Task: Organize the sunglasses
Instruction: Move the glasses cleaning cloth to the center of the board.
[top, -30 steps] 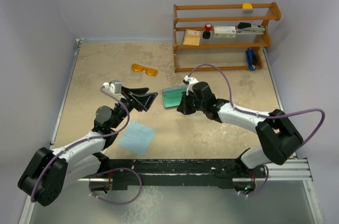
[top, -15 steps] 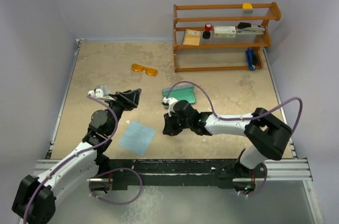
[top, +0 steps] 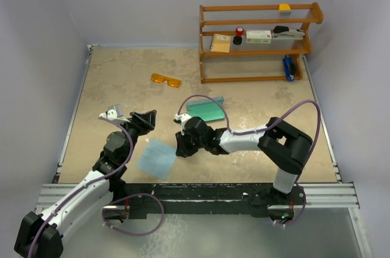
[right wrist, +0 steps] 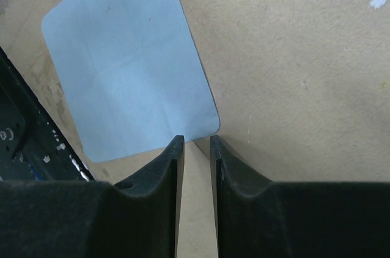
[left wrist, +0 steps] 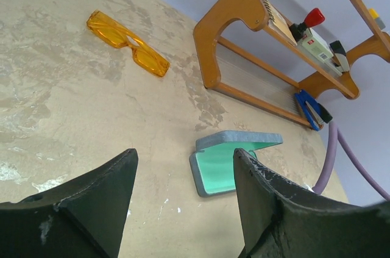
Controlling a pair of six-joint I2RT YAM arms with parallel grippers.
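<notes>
One pair of orange sunglasses (top: 166,80) lies on the counter (top: 122,75), left of the shelf (top: 244,78), whose labels are too small to read. One open case (top: 206,110), one cloth (top: 157,158). Left hand (top: 145,118) gapes empty; right hand (right wrist: 195,141), parted a slit, grips nothing.

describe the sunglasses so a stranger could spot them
Find the wooden shelf rack at the back right. Just left of its base lie the sunglasses. They are translucent orange, unlike the teal-lined case and blue cloth lying nearer the front.

Pale lilac walls (top: 122,2), mottled beige tabletop (top: 122,63), wooden shelf rack (top: 244,8) far right
</notes>
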